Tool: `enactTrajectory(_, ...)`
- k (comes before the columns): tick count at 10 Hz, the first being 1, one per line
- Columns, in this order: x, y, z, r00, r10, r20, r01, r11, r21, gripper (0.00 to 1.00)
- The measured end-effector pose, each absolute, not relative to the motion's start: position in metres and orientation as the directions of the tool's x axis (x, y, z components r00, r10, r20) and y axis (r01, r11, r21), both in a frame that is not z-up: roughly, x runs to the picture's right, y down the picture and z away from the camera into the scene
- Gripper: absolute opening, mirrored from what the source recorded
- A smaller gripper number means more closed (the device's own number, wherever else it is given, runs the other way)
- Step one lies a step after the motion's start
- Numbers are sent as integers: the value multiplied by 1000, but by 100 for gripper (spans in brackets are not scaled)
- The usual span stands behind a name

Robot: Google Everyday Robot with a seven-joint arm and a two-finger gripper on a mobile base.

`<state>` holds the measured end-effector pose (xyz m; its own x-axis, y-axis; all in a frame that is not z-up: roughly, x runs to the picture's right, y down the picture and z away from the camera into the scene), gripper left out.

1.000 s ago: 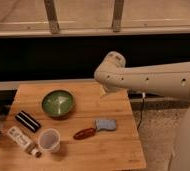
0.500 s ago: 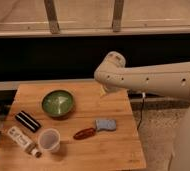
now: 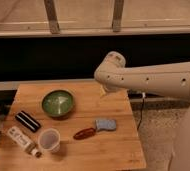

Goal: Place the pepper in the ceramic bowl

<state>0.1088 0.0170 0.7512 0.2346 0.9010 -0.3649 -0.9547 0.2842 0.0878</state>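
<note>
Nothing has moved since the earlier frame: the white arm hangs in the same pose over the far right part of the light wooden surface (image 3: 115, 150), and every object lies where it did. The gripper (image 3: 106, 91) points down below the arm's rounded joint, above the surface's back edge, spread apart and holding nothing. The small dark red-brown glossy pepper (image 3: 84, 133) lies flat near the middle front of the surface, its one end just beside a light blue rectangular sponge-like pad (image 3: 106, 124). The round green glazed ceramic bowl (image 3: 58, 103) sits to the left and further back, apart from the pepper, with a translucent plastic cup (image 3: 49, 140) in front of it. I judge the task to be at its start, with the reach not yet made. The next move calls for bringing the gripper forward and down over the pepper, lined up across its narrow body and clear of the pad.
</note>
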Motion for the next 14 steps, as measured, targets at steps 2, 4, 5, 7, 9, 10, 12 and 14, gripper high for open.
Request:
enactTrajectory(2, 109, 17, 751, 235, 901, -365, -955, 284, 88, 80)
enactTrajectory(4, 109, 17, 751, 235, 901, -365, -955, 284, 88, 80)
enactTrajectory(5, 109, 17, 751, 234, 901, -364, -955, 284, 88, 80)
enactTrajectory(7, 109, 17, 751, 235, 901, -364, -955, 284, 88, 80)
enactTrajectory(9, 108, 15, 750, 240, 902, -359, -953, 290, 91, 80)
enactTrajectory(10, 104, 12, 747, 274, 894, -354, -946, 318, 71, 80)
enactTrajectory(12, 75, 13, 743, 382, 857, -345, -914, 406, -2, 80)
enactTrajectory(14, 40, 28, 734, 461, 817, -346, -885, 452, -111, 80)
